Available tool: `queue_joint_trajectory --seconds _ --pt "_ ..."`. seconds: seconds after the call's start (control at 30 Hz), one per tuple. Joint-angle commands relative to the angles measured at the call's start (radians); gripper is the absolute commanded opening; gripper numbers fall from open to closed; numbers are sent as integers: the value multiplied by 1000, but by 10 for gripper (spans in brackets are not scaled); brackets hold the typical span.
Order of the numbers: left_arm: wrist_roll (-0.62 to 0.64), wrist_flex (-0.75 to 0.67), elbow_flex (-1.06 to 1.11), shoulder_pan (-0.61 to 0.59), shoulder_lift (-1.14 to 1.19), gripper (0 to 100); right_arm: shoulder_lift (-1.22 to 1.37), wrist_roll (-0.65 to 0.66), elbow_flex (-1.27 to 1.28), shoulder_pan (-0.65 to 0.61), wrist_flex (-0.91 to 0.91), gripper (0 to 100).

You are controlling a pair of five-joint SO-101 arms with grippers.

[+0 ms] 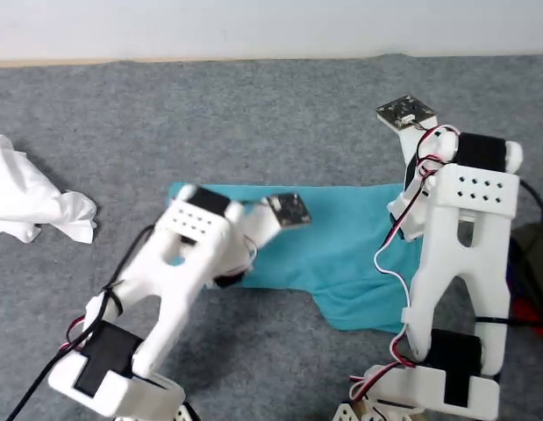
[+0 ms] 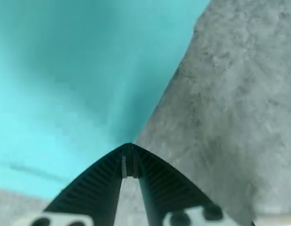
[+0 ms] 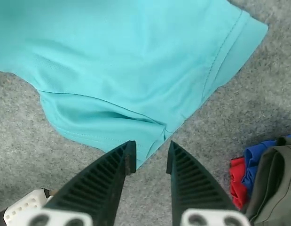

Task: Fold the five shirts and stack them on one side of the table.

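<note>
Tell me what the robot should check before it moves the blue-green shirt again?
1. Right end effector open and ready: not ok, it hangs only partly open over the edge of the teal shirt.
2. Left end effector really holding cloth: cannot tell, it is shut right at the shirt's edge.
3. Teal shirt smooth: not ok, there are creases near the right end effector.
4. White shirt folded: not ok, it lies crumpled at the side of the table.
5. Pile of clothes out of the way: ok, it lies apart from the teal shirt.
</note>
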Motion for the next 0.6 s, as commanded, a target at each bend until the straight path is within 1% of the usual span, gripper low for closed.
queue_joint_trajectory --seconds 0.0,0.1,0.27,0.47,0.57 --pt "9 -140 104 11 -44 3 -51 -9 -6 -8 39 116" --pt "9 -164 147 8 -46 3 -51 -9 -6 -8 39 116" --pt "14 -51 71 6 -94 3 -54 -9 -6 -10 41 116" --pt "115 61 -56 14 -319 3 -160 -9 -3 -10 42 114" --pt "195 92 -91 6 -436 3 -249 -9 66 -4 42 113"
